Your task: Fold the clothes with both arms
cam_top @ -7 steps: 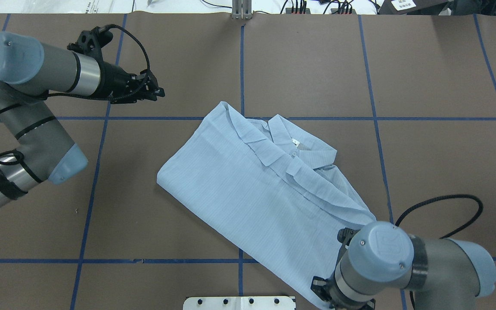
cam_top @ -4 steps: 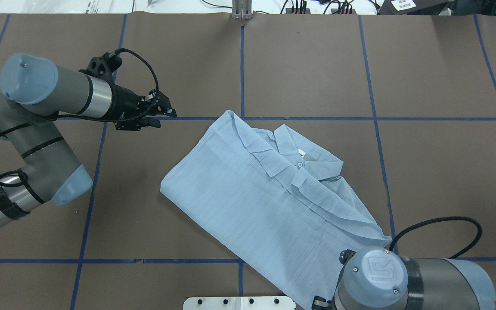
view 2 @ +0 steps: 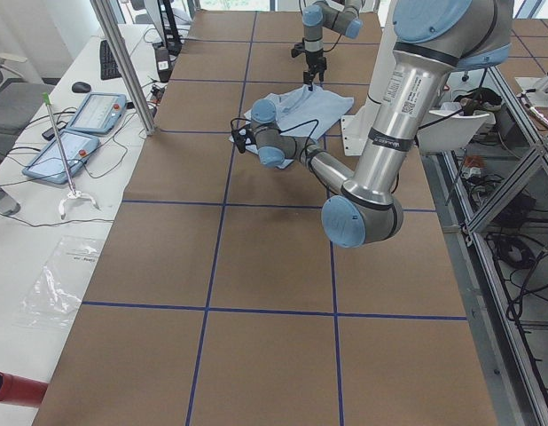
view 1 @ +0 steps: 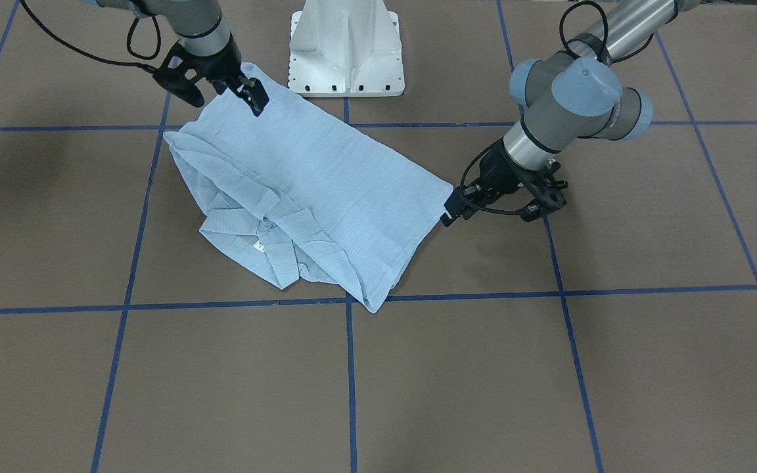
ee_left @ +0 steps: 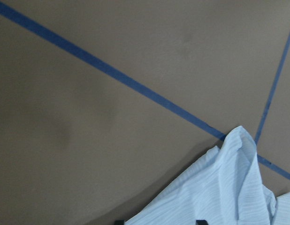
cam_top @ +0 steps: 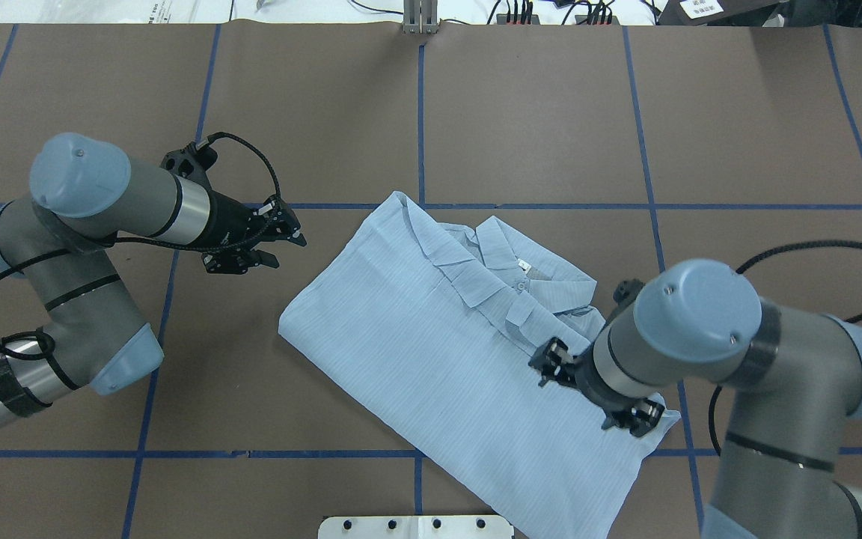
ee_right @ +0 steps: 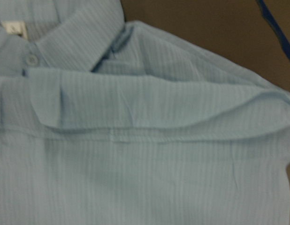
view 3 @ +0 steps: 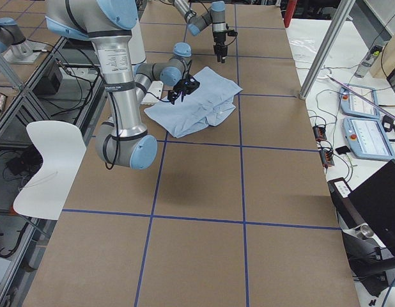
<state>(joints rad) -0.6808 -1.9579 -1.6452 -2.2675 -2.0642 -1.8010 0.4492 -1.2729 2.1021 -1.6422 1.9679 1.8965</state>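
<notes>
You see the shirt [cam_top: 416, 352] lying beneath the splayed right gripper [cam_top: 593, 393], its corner just beside the likewise unclenched left gripper [cam_top: 287, 247].

In the overhead view the silver-and-grey right arm [cam_top: 693, 329] covers part of the thin pale-blue striped button-front shirt [cam_top: 431, 352] beside its collar. The left wrist view's bottom edge cuts the shirt off and leaves only two dark fingertips [ee_left: 199, 221] of the black left gripper [ee_left: 159, 222]. The right wrist view is blurred.
</notes>
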